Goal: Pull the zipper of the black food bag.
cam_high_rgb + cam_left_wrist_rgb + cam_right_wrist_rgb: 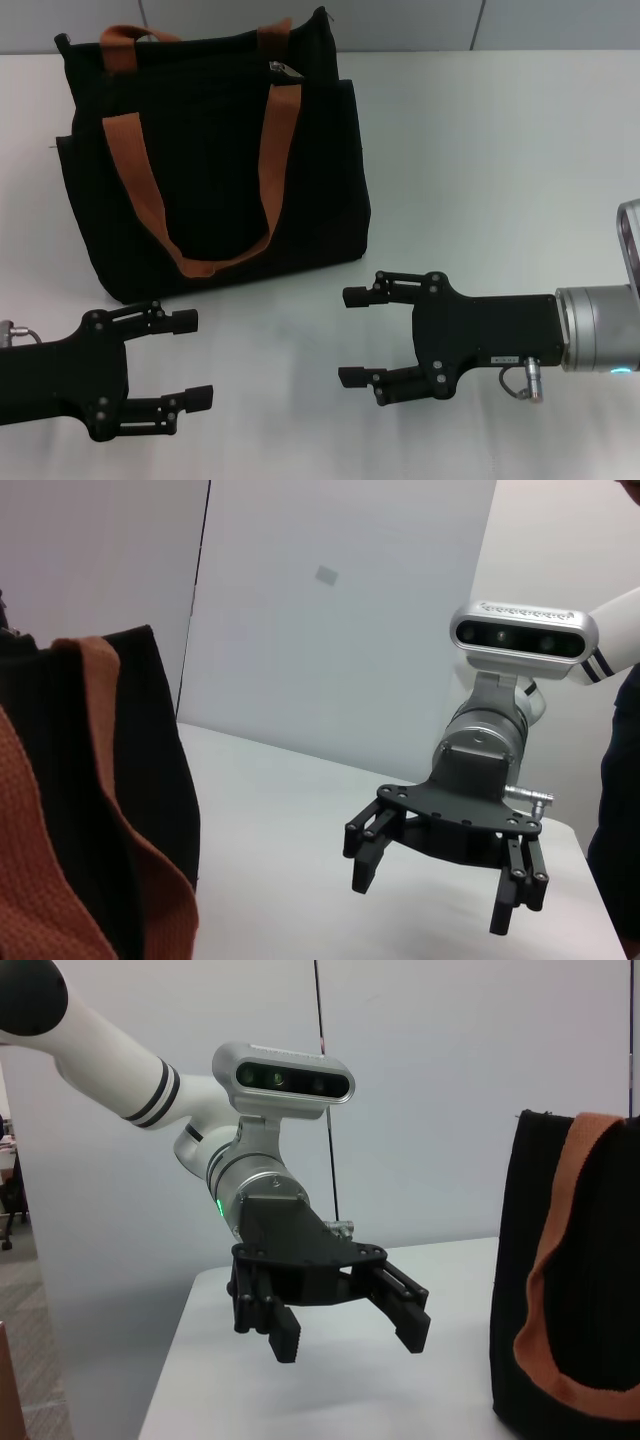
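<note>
We start with the white counter (500,180), which carries everything here. On its far left part stands the black bag (215,200), upright, with two orange-brown handles (150,215); the nearer one droops down over the bag's front face. Along the bag's top edge, near the right end, we see a small metal piece (283,70) that we take to be the zipper pull, though we cannot tell from here whether the zipper is run shut or open.

Both arms hang over the counter on the near side of the bag, clear of it. Our left pincer (195,360) is low on the left, its fingers spread wide with nothing between them. Our right pincer (355,337) sits just right of the bag's lower corner, likewise wide open and empty; the left wrist view shows it (435,895) hovering above the bare counter.

Neither pincer touches the bag, so this scene fits either arms about to approach or arms drawn back after the pull. We judge that any grasp of the pull would call for a reach up and over the top edge, with fingers narrowed to pinch a very small tab.

The drooping handle lies close to the pull and could snag a finger; the soft bag might also slide or tip unless steadied.
</note>
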Tool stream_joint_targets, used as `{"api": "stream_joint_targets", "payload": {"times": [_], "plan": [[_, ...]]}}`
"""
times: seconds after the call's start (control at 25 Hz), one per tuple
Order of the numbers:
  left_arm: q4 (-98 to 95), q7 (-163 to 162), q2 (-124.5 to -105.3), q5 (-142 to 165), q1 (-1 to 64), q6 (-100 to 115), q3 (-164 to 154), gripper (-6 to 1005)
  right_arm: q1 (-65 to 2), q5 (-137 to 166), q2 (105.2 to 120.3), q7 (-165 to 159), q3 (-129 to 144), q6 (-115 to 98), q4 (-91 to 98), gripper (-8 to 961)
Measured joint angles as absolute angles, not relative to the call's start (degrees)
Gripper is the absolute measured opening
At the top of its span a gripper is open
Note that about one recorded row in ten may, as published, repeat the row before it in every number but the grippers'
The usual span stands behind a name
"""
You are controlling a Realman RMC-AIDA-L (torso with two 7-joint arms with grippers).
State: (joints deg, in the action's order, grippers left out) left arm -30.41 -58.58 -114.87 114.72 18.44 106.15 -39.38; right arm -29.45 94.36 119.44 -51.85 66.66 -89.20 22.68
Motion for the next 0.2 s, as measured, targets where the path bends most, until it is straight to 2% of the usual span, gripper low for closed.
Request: {"api": "stream_joint_targets", "payload": {"times": [0.2], "plan": [[-30.4, -58.6, -114.91, 114.7, 18.3, 106.2, -39.4, 829, -29.4, 94.3, 119.44, -51.8, 66.7, -89.2, 22.7, 812]]}}
